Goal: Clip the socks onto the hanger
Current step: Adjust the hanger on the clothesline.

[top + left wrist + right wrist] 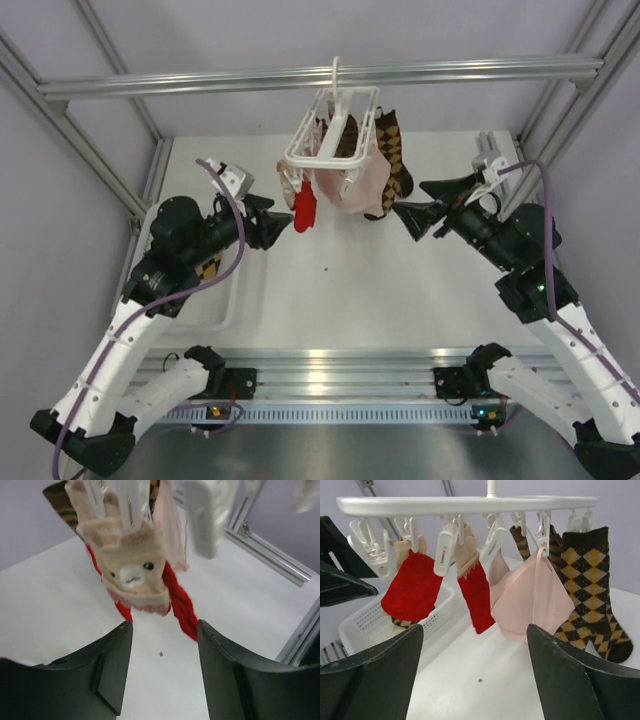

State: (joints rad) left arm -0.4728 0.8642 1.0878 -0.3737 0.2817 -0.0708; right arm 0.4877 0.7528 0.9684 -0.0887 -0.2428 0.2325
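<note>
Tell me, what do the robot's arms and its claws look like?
Both arms look alike: the left arm and right arm have white lower sections and chunky black joints and upper parts. A purple cable runs along each one. The left gripper and right gripper each have two broad, matte black, wedge-shaped fingers.

White arms (112, 348), black joints (185, 235), purple cables (238, 215), perhaps green LEDs (541, 290).

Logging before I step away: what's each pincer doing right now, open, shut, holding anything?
Left pincer: open, holding nothing.
Right pincer: open, holding nothing.
</note>
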